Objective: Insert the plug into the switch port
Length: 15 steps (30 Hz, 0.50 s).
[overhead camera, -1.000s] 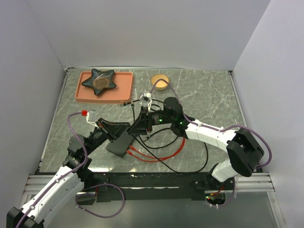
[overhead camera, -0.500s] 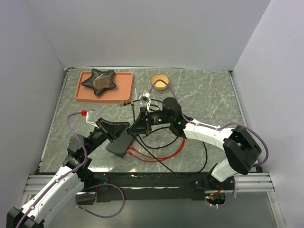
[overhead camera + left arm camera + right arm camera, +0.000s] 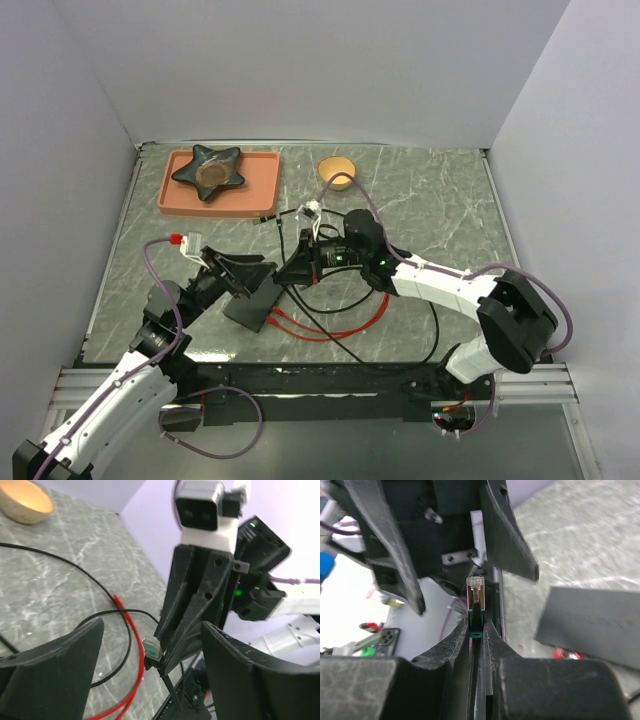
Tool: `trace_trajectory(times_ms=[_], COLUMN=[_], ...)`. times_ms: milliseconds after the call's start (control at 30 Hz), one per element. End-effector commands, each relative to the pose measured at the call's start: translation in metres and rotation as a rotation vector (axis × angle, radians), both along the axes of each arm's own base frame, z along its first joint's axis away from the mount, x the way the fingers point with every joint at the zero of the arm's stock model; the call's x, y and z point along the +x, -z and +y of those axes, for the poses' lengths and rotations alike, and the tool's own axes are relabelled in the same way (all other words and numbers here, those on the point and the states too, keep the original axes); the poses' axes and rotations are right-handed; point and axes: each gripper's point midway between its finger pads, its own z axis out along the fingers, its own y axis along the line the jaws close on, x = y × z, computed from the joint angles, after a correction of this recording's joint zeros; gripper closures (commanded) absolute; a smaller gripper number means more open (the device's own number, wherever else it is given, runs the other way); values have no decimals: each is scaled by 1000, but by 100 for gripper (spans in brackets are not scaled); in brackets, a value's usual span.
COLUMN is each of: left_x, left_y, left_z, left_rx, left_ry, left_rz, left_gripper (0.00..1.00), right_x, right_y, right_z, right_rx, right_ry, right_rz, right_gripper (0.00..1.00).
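Over marble tabletop [image 3: 440, 200], right fingers [image 3: 451, 647] pinch plug [image 3: 475, 597] between spread left fingers [image 3: 55, 655].

A grey-green marbled tabletop [image 3: 440, 200] with pale veins stretched from near to far. Plain matte white panels enclosed it on three sides: a far wall [image 3: 300, 70], a left wall [image 3: 50, 200] and a right wall [image 3: 580, 150], all faintly lilac under soft, even light. A ribbed aluminium rail [image 3: 90, 385] ran along the near edge.

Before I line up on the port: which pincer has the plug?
The right pincer, shut on the clear-tipped plug; the left pincer stands open, gripping nothing.
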Motion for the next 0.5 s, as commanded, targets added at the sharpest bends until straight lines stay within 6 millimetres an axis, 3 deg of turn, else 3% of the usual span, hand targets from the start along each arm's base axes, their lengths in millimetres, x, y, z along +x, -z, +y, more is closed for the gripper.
trace_trajectory(times_ms=[0,233,400,467], left_x=[10,31,53,57], left_y=[-18,-5,37,42], left_z=[12,29,65,73], left_rx=[11,72,198,219], left_ry=[-94,-236,-477,-523], left_rz=[-12,90,262,286], left_gripper=[15,13,12,10], right_x=[15,31,38,38], right_y=[7,51,81,95], right_z=[-15,-51,-68,-69], right_rx=[-96,-321,-498,-582], right_ry=[123,287,377,402], right_rz=[-99,-150,-204,-234], right_gripper=[100,100,100,100])
